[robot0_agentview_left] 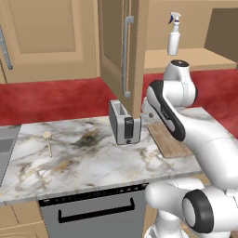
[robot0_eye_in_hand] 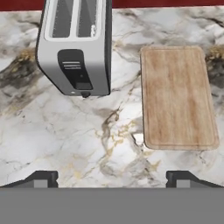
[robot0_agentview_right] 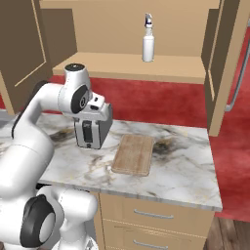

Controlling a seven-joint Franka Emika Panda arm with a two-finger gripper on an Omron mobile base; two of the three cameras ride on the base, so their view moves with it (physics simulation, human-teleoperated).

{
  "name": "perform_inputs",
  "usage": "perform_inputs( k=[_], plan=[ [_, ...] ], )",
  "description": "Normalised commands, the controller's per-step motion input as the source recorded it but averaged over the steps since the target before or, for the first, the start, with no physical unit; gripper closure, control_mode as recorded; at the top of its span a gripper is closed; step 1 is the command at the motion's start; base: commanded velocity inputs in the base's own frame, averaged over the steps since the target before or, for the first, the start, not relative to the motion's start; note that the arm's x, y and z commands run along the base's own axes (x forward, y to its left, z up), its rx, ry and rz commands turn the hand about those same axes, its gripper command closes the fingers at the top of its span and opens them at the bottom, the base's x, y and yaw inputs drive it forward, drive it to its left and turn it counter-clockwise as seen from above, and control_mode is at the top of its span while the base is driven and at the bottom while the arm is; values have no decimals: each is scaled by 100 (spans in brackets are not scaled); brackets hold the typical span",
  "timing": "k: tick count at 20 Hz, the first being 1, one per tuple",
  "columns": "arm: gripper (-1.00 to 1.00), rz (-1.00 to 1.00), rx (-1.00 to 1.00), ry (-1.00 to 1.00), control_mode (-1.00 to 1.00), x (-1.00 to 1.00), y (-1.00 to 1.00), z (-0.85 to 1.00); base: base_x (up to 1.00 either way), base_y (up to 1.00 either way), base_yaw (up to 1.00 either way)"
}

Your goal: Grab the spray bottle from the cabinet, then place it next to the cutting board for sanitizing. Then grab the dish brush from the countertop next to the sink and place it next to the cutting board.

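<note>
The spray bottle (robot0_agentview_left: 174,37) (robot0_agentview_right: 148,41) stands upright on the bare shelf of the open cabinet (robot0_agentview_left: 195,58) (robot0_agentview_right: 122,66). Below it, the cutting board (robot0_agentview_left: 168,142) (robot0_agentview_right: 133,154) (robot0_eye_in_hand: 177,98) lies flat on the marble countertop (robot0_agentview_left: 93,158). The dish brush (robot0_agentview_left: 48,139) lies at the counter's left, close to the sink (robot0_agentview_left: 5,144). My gripper (robot0_eye_in_hand: 112,180) hangs open over the counter, looking straight down, with nothing between its fingers. It is in front of the toaster and left of the board in the hand view.
A silver toaster (robot0_agentview_left: 124,123) (robot0_agentview_right: 90,134) (robot0_eye_in_hand: 74,48) stands just left of the board. The cabinet's door (robot0_agentview_left: 116,46) with its grey bar handle swings out over the toaster. A dishwasher (robot0_agentview_left: 93,211) sits under the counter, with drawers (robot0_agentview_right: 151,215) to its right.
</note>
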Motion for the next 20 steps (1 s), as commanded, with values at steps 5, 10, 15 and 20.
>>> perform_inputs(
  k=[5,10,15,20],
  plan=[
    [-100,0,0,0,-100,8,0,-20,0,0,0],
    [-100,0,0,0,-100,8,0,-20,0,0,0],
    [-100,0,0,0,-100,1,0,-11,0,0,0],
    [-100,0,0,0,-100,0,0,0,0,0,0]
  ],
)
